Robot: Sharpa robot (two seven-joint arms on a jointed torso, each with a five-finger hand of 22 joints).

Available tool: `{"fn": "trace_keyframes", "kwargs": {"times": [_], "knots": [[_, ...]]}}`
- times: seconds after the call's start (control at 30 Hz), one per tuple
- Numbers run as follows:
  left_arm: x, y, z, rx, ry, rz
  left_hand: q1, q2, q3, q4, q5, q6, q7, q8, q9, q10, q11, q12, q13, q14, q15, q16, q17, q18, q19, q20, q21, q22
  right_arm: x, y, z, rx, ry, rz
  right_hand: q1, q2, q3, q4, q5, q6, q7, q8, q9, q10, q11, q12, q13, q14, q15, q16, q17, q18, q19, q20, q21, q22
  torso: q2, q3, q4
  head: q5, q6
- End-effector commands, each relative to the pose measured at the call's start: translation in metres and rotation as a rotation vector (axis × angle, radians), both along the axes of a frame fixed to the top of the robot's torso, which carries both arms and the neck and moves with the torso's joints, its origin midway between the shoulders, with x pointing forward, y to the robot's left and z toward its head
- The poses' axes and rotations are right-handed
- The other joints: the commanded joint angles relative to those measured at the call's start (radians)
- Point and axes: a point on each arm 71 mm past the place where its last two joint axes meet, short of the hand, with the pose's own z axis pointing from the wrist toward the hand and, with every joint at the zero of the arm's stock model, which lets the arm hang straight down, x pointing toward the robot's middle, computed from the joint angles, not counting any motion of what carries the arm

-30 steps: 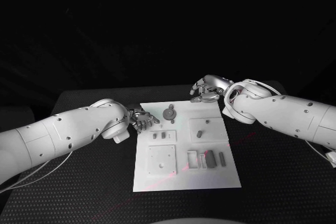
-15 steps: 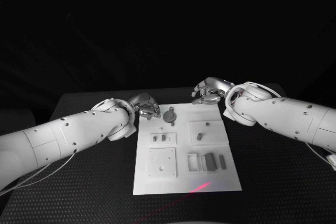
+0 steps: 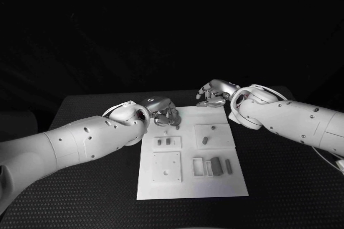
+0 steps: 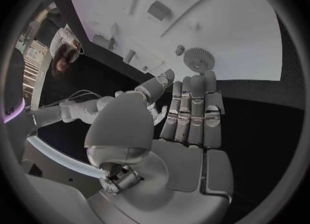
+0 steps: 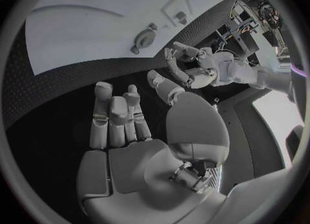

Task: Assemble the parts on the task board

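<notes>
Black counter (image 3: 86, 189), white task board (image 3: 222, 184) in the middle. Left hand (image 3: 164, 113) hovers empty, fingers partly curled, over the gear part (image 4: 196, 59) at the board's 11 o'clock. Right hand (image 3: 214, 94) sits loosely curled, empty, off the 1 o'clock corner. Small grey parts (image 3: 215, 165) lie around 4 o'clock.

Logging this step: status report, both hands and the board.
Left hand partly open, over the gear part at task board far-left corner. Right hand open, hovering off far edge. Nothing held, nothing in the way.
</notes>
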Motion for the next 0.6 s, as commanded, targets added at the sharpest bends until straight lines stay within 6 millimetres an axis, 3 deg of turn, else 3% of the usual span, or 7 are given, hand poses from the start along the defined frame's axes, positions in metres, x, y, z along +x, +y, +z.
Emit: {"fn": "trace_keyframes", "kwargs": {"times": [0.03,0.2,0.43,0.6], "knots": [[-0.004,-0.009,-0.007,0.073,-0.046,-0.068,0.013,-0.001,-0.003,-0.001,-0.002,0.011,0.002,-0.012,-0.006,0.016,0.000,-0.025,-0.003,0.020,-0.005,0.003,0.005,0.015,0.021,-0.006,0.000,0.005,0.000,0.001,0.000,0.004,-0.008,0.009,-0.005,0.002,0.004,0.004,0.005,-0.019,0.021,-0.003,-0.001,-0.001,0.003,0.003,-0.002,0.001,0.006,-0.004,0.001,0.013,0.004,-0.003,-0.006,0.019,0.000,0.0001,-0.0011,-0.002,-0.001],[-0.004,-0.014,-0.015,0.095,-0.035,-0.068,0.009,-0.004,-0.010,0.001,-0.003,0.007,0.006,-0.025,-0.012,0.015,0.004,-0.053,-0.007,0.027,-0.005,0.007,0.011,0.016,0.032,-0.008,0.001,0.011,0.001,0.000,0.000,0.003,-0.009,0.005,-0.004,0.002,0.004,0.004,0.005,-0.019,0.021,-0.003,-0.001,-0.001,0.003,0.004,-0.002,0.001,0.007,-0.004,0.002,0.013,0.004,-0.003,-0.006,0.019,0.000,0.0002,-0.0010,-0.004,-0.001],[-0.007,-0.021,-0.023,0.122,-0.024,-0.073,0.005,-0.009,-0.025,0.003,-0.003,0.011,0.007,-0.043,-0.020,0.035,-0.001,-0.095,-0.004,0.066,-0.015,0.058,0.054,0.032,0.086,-0.019,0.032,0.051,0.001,0.001,0.000,0.004,-0.010,0.006,-0.004,0.002,0.003,0.003,0.005,-0.020,0.022,-0.003,-0.001,-0.001,0.003,0.004,-0.002,0.001,0.007,-0.004,0.002,0.013,0.004,-0.003,-0.006,0.019,0.000,-0.0003,0.0000,-0.007,0.000],[-0.006,-0.021,-0.027,0.122,-0.025,-0.060,0.008,-0.014,-0.031,0.004,-0.003,-0.027,0.003,-0.073,-0.036,0.025,-0.002,-0.129,-0.004,0.090,-0.018,0.104,0.089,0.046,0.118,-0.023,0.062,0.092,0.001,0.001,0.000,0.005,-0.011,0.007,-0.004,0.003,0.003,0.003,0.005,-0.020,0.022,-0.003,-0.002,-0.001,0.004,0.004,-0.002,0.001,0.007,-0.004,0.002,0.013,0.004,-0.003,-0.006,0.019,0.001,0.0000,-0.0005,-0.008,0.001]]}}
